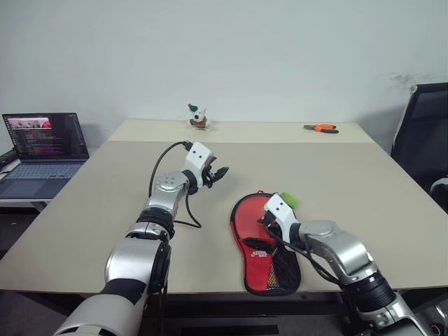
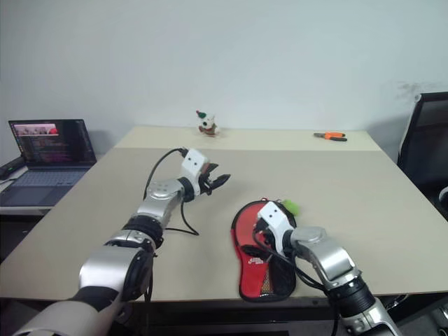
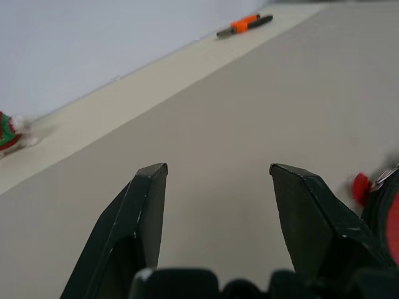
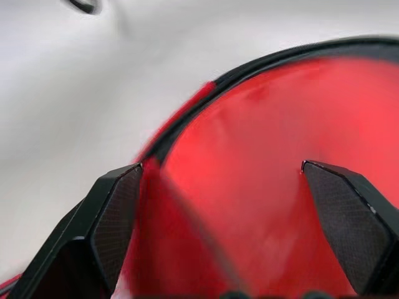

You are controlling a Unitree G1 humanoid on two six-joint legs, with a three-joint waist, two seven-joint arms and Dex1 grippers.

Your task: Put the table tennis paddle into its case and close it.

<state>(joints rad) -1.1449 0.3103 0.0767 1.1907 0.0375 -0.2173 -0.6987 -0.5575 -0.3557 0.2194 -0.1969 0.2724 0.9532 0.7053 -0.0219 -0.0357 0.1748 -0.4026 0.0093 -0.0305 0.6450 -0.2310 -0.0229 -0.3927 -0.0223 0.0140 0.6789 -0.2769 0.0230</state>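
The case [image 1: 255, 234] lies flat near the table's front edge, red panel with white lettering and black mesh facing up, a green ring tag [image 1: 289, 200] at its far end. The table tennis paddle is hidden; I cannot make it out apart from the case. My right gripper [image 4: 224, 180] hovers open just over the case's round red part, its fingers [image 4: 118, 205] spread wide and holding nothing. My left gripper [image 1: 218, 173] is raised over the table to the left of and beyond the case, pointing level toward the right, open and empty. The case's rim [image 3: 386, 205] shows beside it in the left wrist view.
Orange-handled pliers [image 1: 322, 128] and a small toy figure [image 1: 198, 117] lie at the table's far edge. An open laptop [image 1: 45, 150] sits on a side table at left. A black chair [image 1: 423, 133] stands at right. Bare tabletop [image 1: 336, 175] surrounds the case.
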